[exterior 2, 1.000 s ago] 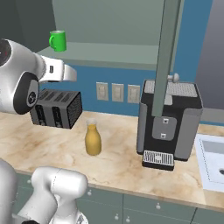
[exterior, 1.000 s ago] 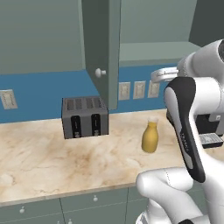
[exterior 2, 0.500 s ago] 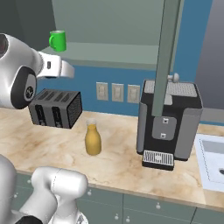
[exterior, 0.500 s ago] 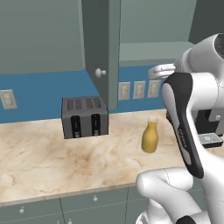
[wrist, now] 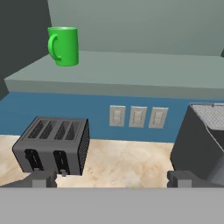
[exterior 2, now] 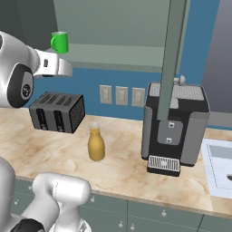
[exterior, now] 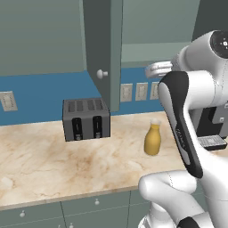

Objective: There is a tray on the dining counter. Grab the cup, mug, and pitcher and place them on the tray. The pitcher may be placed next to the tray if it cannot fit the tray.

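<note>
The mug stood upright on the open cabinet shelf (handle turned left). The gripper faced it, jaws spread wide and holding nothing.

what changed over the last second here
The arm's upper links shifted slightly, raising the hand a little toward the cabinet shelf; nothing was gripped or released. The mug, pitcher, toaster and coffee machine stayed put, and the end effector stayed open.

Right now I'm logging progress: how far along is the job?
Nothing looks done yet. The pitcher stands on the counter by the toaster, and the mug sits on the open cabinet's shelf. The tool is open and empty, facing that shelf. All placing remains.
</note>
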